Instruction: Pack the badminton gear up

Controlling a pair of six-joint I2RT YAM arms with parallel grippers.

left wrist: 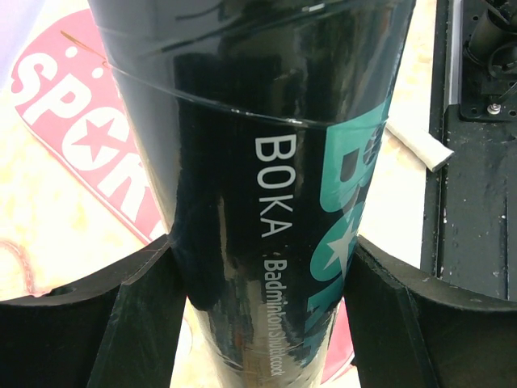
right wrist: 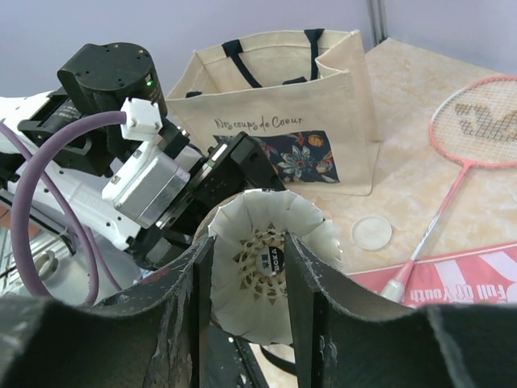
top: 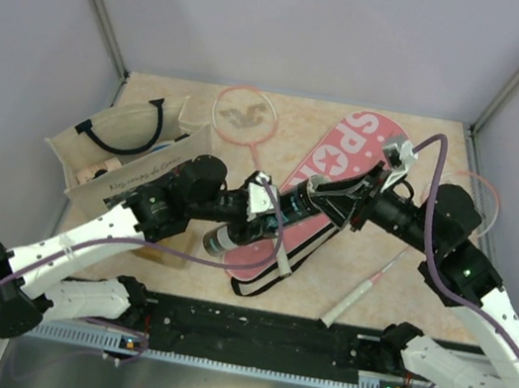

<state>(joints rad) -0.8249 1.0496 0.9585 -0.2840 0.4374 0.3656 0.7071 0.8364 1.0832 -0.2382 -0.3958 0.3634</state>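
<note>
Lavender walls [top: 300,20] on three sides; beige stone-patterned desk [top: 402,300] beneath. Contents as I saw them:

1. Black tube with teal lettering [left wrist: 242,162], printed "BOKA Badminton Shuttlecock". It was at the near end of the cover, mid-desk. The left fingers [left wrist: 133,315] pressed on both its sides, holding it.
2. White feather shuttlecock [right wrist: 262,214]. It sat just beyond the right fingers [right wrist: 182,315], its open skirt facing them. Those fingers stood a narrow way apart, one before each side of the skirt. I could not tell whether they touched the feathers.
3. Pink-rimmed racket with white shaft [top: 243,116]. It lay flat at far centre, its handle reaching the cover.
4. Second pink-rimmed racket [top: 382,271]. It lay on the right, head partly hidden by the right arm, white handle toward the near edge.
5. Pink racket-shaped "SPORT" cover [top: 345,164] with black strap [top: 264,280]. It lay flat and diagonal at centre.
6. Beige tote bag with black handles [top: 125,155], upright at far left.
7. Small round translucent cap [right wrist: 371,233], flat on the desk between bag and first racket.
</note>
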